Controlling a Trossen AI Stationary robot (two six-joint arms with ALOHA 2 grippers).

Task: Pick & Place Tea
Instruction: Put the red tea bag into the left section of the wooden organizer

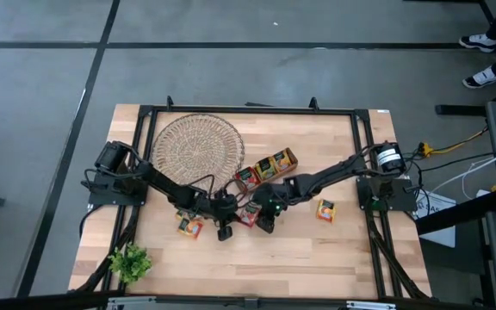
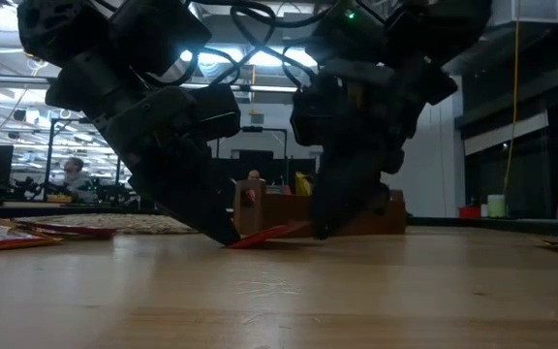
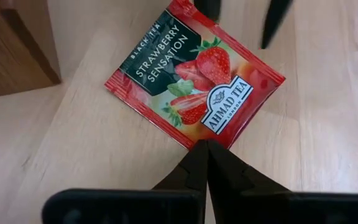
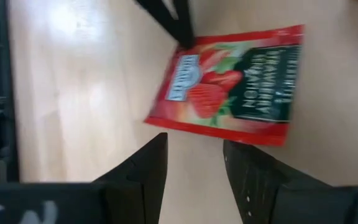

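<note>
Red tea sachet (image 3: 194, 81) tilted up off bench (image 1: 317, 258), just ahead of left end effector (image 3: 207, 149), tips pressed shut, sachet's corner held. Right end effector (image 4: 194, 149) part open, just beside sachet. Tilted sachet could be lifted.

Red tea sachet (image 3: 194, 78): "BLACK TEA", "STRAWBERRY SENSATION", "AHMAD TEA", perhaps "LONDON"

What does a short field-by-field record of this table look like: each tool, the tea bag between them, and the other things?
left tool: shut, tips at one corner of the red tea bag
right tool: open, at the opposite side of the same bag
red tea bag: tilted up from the table, strawberry picture facing up
wooden tray: holds several tea bags
wicker dish: behind the tools
loose tea bags: two near the left arm, one near the right arm
</note>
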